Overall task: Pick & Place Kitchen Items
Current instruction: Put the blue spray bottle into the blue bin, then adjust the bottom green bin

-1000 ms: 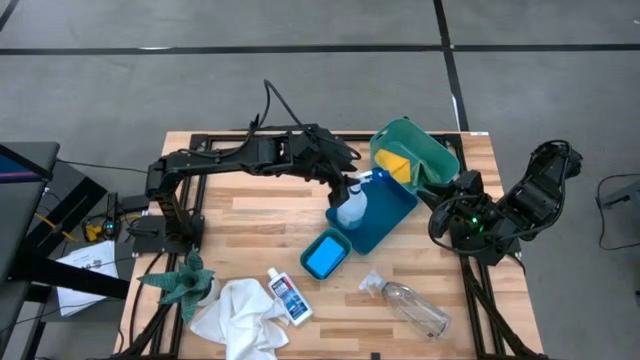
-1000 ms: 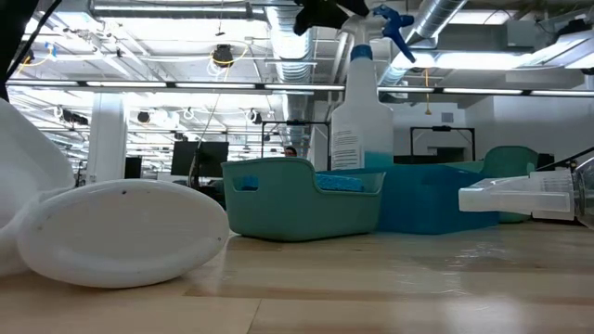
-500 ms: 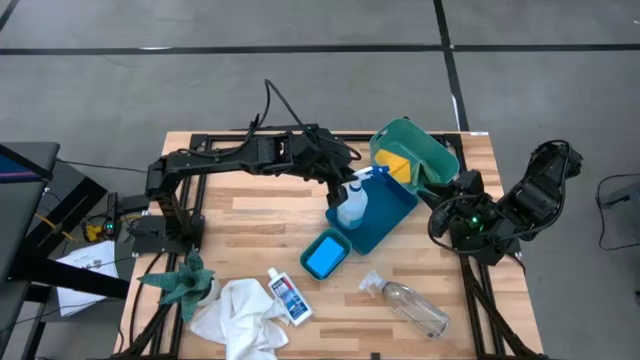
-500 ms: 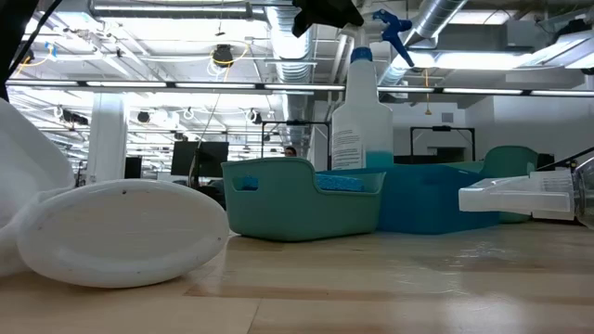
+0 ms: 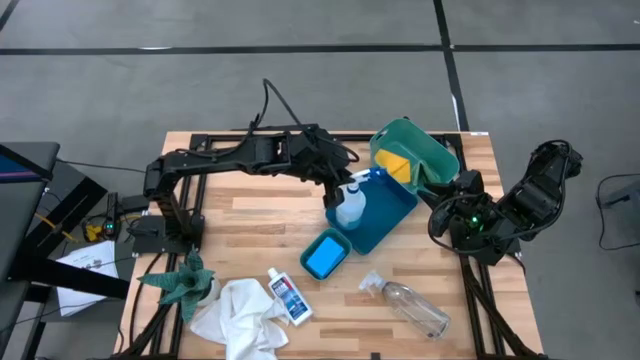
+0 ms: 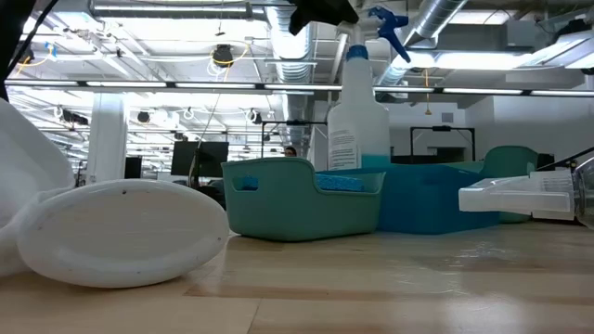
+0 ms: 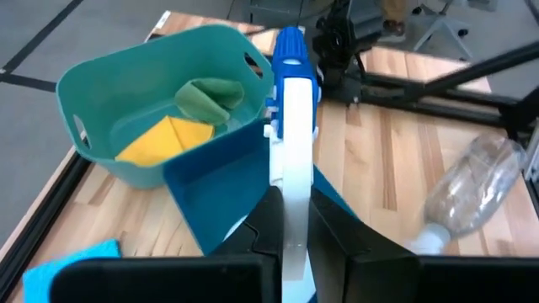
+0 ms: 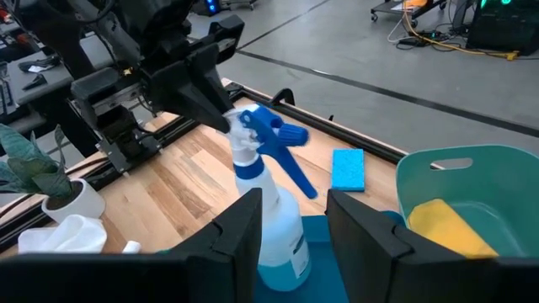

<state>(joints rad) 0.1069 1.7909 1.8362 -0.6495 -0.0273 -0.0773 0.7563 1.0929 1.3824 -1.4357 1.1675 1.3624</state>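
White plastic with a blue trigger: your spray bottle (image 5: 351,205) stands upright in the blue tray (image 5: 388,222), and the left gripper (image 5: 341,187) has just closed its fingers at the spray head, where a second ago they stood apart around it. From the left wrist view, the bottle (image 7: 290,160) runs straight up between the two fingers. The bottle has shifted slightly in the low view (image 6: 359,116). Your right gripper (image 5: 447,213) waits partly open beside the teal bin (image 5: 436,152), holding nothing, with the yellow pad (image 5: 396,164) inside the bin.
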